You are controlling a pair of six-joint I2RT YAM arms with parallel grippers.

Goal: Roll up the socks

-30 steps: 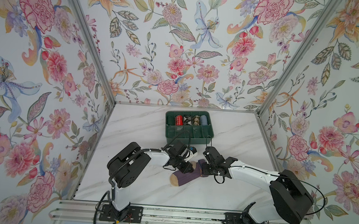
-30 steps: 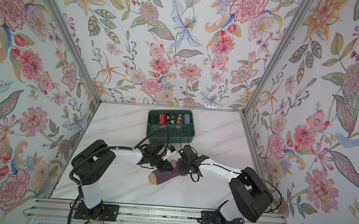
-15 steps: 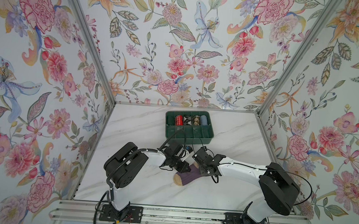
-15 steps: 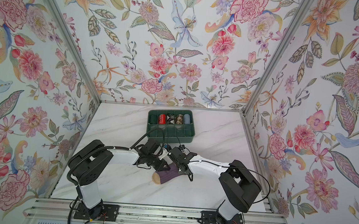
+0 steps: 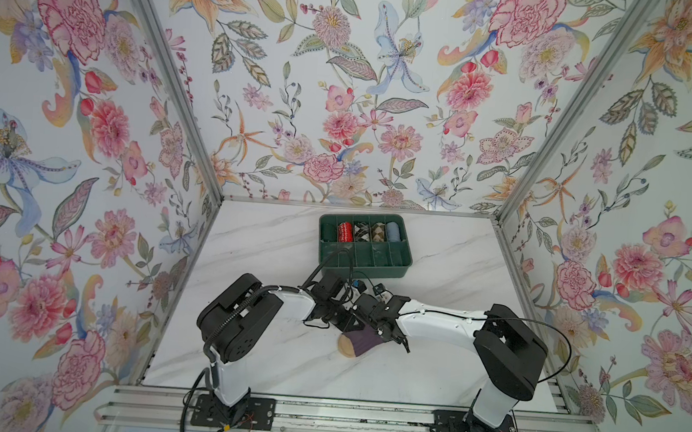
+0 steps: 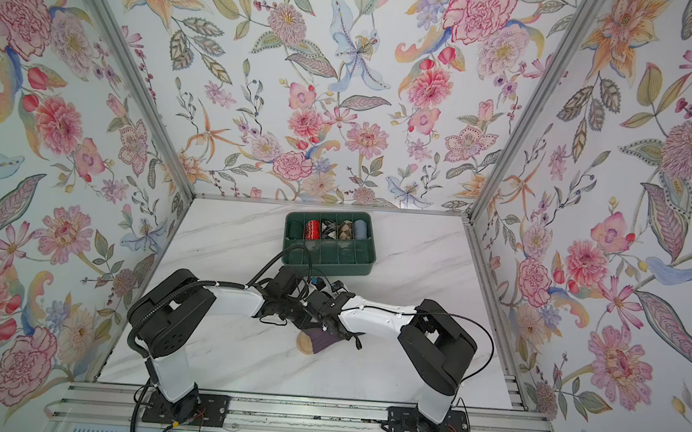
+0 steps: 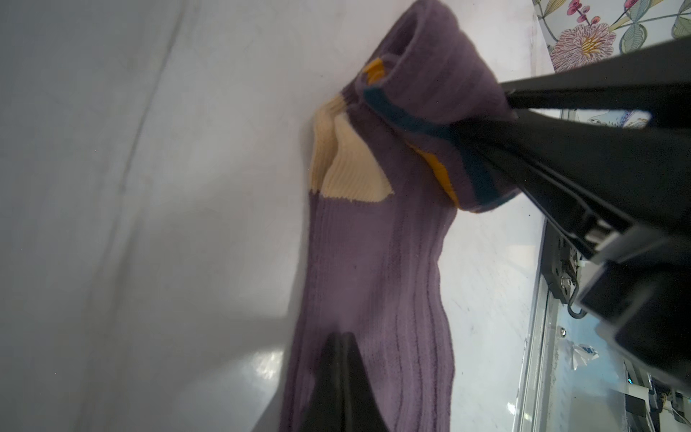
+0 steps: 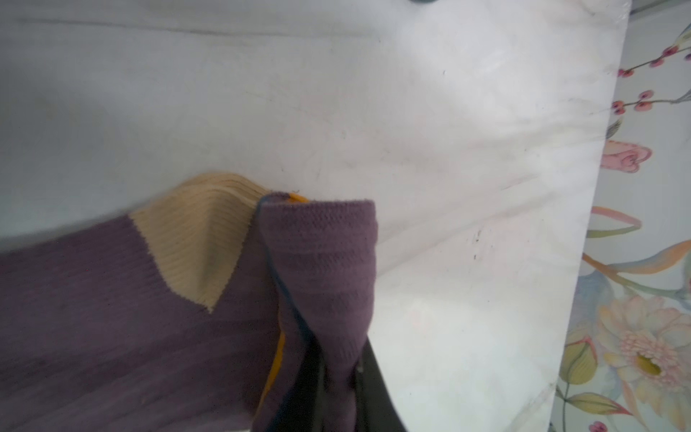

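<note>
The dusty-purple ribbed socks lie on the marble table near its front middle, tan toe end pointing forward-left in both top views. My right gripper is shut on the cuff, which is lifted and folded back over the tan heel; navy and orange stripes show along the fold. My left gripper is shut, its tips resting on the purple foot part of the socks. From above, the two grippers meet over the socks and hide most of them.
A green divided tray stands behind the arms, holding a red patterned roll, two argyle rolls and a light-blue roll. Black cables loop from the left arm toward the tray. Floral walls enclose the table on three sides.
My right gripper has turned and slightly raised the cuff, folding the socks over so less purple shows. The left gripper has stayed roughly in place.
</note>
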